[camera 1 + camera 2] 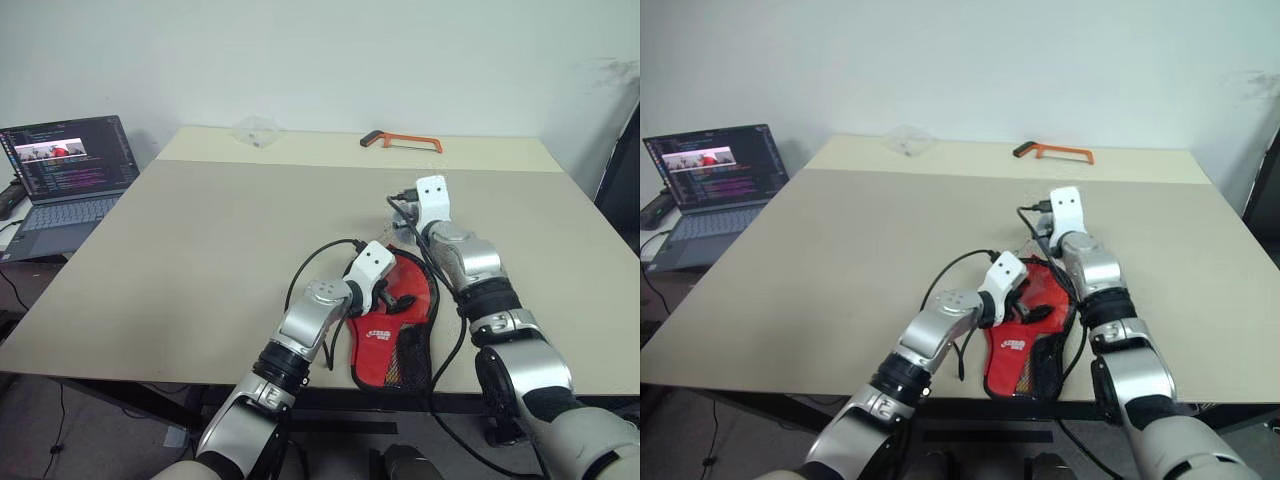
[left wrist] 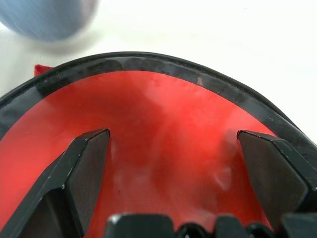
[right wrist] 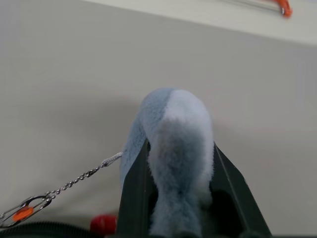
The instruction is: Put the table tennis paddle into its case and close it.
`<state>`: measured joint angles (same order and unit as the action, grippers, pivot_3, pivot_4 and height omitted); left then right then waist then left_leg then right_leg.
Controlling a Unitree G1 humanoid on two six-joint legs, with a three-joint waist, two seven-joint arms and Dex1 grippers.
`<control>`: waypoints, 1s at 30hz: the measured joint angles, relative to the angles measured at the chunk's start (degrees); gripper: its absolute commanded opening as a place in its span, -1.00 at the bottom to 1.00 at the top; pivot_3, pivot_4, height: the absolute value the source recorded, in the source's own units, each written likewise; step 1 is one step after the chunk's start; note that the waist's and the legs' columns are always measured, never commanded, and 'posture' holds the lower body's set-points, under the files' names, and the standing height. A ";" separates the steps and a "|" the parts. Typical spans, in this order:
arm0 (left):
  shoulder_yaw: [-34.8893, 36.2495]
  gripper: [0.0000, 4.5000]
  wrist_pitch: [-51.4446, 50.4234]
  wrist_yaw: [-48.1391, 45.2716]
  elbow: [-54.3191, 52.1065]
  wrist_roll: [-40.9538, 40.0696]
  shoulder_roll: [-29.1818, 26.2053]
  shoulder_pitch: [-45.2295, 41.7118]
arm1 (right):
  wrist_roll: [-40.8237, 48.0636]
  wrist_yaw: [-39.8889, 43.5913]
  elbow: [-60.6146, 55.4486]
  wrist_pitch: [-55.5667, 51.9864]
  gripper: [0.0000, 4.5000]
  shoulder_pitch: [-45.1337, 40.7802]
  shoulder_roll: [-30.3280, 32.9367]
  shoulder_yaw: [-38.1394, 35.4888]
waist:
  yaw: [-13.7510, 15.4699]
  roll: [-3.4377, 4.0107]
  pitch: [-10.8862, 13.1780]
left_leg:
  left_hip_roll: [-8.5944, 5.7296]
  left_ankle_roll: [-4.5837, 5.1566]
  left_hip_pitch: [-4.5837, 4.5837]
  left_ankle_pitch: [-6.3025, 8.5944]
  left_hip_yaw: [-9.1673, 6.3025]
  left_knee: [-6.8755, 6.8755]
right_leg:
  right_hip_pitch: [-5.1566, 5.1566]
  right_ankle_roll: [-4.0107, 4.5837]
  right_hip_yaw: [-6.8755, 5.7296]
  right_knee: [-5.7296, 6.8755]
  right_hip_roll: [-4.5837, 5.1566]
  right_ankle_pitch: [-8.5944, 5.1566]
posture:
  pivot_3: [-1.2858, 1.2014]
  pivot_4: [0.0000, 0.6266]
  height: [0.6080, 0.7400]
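Observation:
The case (image 1: 392, 340), red with a small logo, a black mesh pocket and black zipper edging, lies flat near the table's front edge. My left gripper (image 1: 397, 300) hovers just over its round part, open, its fingers (image 2: 89, 163) spread above the red fabric (image 2: 163, 109). My right gripper (image 3: 178, 163) is past the case's far end, shut on a fluffy pale blue charm (image 3: 173, 134). A thin metal chain (image 3: 74, 181) runs from the charm back toward the case's edge. The table tennis paddle is hidden.
An orange-framed hacksaw (image 1: 405, 140) lies at the table's far edge, with a clear plastic item (image 1: 255, 130) to its left. An open laptop (image 1: 65, 175) stands on a stand off the table's left side. Black cables (image 1: 320, 255) loop beside the case.

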<state>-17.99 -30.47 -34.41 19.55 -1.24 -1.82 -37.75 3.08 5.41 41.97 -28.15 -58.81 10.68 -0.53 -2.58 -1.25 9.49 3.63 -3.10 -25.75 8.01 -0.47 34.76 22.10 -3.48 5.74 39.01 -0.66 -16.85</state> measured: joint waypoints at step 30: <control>-1.38 1.00 0.19 -0.15 1.55 1.32 -0.12 -0.74 | -0.05 50.30 -48.53 -2.37 -0.89 36.39 48.49 7.59 | 0.28 0.23 -0.15 | -0.21 -0.23 0.69 0.16 0.00 -0.07 | -0.32 0.39 0.01 -0.24 0.25 -0.42 | 0.03 -0.52 1.00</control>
<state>-19.37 -30.29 -34.56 21.10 0.09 -1.94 -38.49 3.02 55.70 -6.56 -30.52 -22.41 59.17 7.06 -2.30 -1.03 9.34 3.43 -3.33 -25.06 8.17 -0.47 34.69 21.77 -3.09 5.75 38.77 -0.41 -17.27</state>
